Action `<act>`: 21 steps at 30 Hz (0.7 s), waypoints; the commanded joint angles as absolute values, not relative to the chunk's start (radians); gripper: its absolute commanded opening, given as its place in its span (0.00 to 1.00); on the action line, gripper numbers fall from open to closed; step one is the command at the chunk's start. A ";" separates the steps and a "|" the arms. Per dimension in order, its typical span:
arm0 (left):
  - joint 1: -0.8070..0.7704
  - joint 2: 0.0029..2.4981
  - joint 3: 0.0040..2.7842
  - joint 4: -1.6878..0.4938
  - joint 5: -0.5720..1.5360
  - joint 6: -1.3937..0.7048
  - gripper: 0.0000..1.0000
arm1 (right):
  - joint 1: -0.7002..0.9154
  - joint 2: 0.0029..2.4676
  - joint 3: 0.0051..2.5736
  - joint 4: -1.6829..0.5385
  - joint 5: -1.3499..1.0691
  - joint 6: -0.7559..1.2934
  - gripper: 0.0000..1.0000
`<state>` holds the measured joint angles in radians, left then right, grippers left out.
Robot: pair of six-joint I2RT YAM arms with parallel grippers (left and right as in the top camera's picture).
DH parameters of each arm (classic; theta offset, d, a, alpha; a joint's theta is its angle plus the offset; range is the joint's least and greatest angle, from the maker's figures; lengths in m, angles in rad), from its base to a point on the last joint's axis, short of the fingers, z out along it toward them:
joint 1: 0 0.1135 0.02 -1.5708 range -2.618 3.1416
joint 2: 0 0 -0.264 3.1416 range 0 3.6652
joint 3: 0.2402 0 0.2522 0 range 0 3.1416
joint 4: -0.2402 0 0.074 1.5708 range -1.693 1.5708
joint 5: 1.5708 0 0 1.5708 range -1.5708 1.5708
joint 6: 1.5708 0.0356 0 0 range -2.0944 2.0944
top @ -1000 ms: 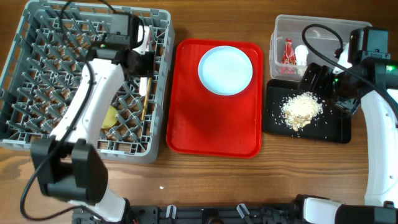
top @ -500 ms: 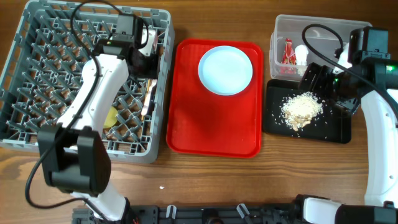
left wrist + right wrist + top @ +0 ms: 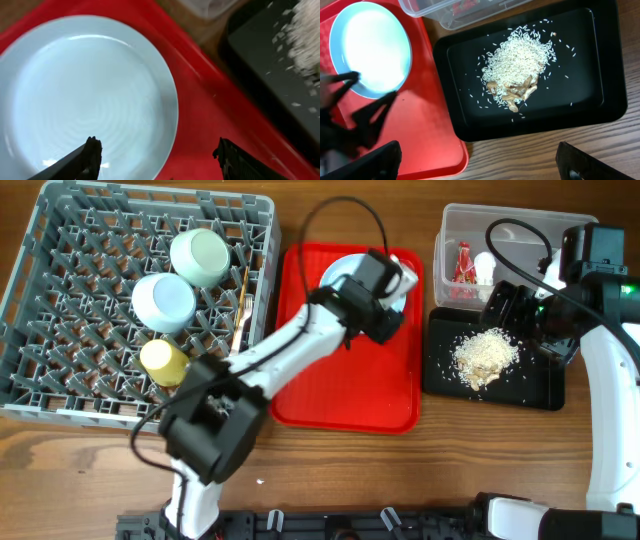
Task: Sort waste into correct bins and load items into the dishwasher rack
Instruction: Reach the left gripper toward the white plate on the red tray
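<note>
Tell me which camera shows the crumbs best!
The right wrist camera. The crumbs show whole, close and sharp on the black tray. Overhead shows them whole but small. The left wrist camera catches only a blurry bit at its top right corner.

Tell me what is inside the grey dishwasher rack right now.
In the rack: two pale bowls, a yellow cup and wooden chopsticks by its right wall. The left arm covers the near-right corner; anything there is hidden.

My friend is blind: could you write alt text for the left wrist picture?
A round white plate lies on a red tray, the left gripper open over its rim. A black tray with beige crumbs sits upper right.
</note>
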<state>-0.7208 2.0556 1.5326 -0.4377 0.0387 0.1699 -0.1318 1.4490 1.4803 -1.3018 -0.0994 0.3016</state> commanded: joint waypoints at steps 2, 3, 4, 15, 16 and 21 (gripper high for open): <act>-0.739 2.151 1.541 -0.430 -0.066 0.206 0.69 | -0.133 1.449 1.477 -1.303 -0.089 0.289 1.00; -0.739 2.165 1.539 -0.430 -0.070 0.205 0.67 | -0.133 1.449 1.477 -1.303 -0.089 0.289 1.00; -0.739 2.187 1.539 -0.435 -0.082 0.206 0.65 | -0.133 1.449 1.477 -1.303 -0.089 0.289 1.00; -0.740 2.209 1.478 -0.513 -0.092 0.176 0.24 | -0.133 1.449 1.477 -1.303 -0.089 0.289 1.00; -0.740 2.209 1.474 -0.513 -0.092 0.176 0.21 | -0.133 1.449 1.477 -1.303 -0.089 0.289 1.00; -0.740 2.209 1.475 -0.493 -0.108 0.180 0.06 | -0.133 1.449 1.477 -1.303 -0.089 0.288 1.00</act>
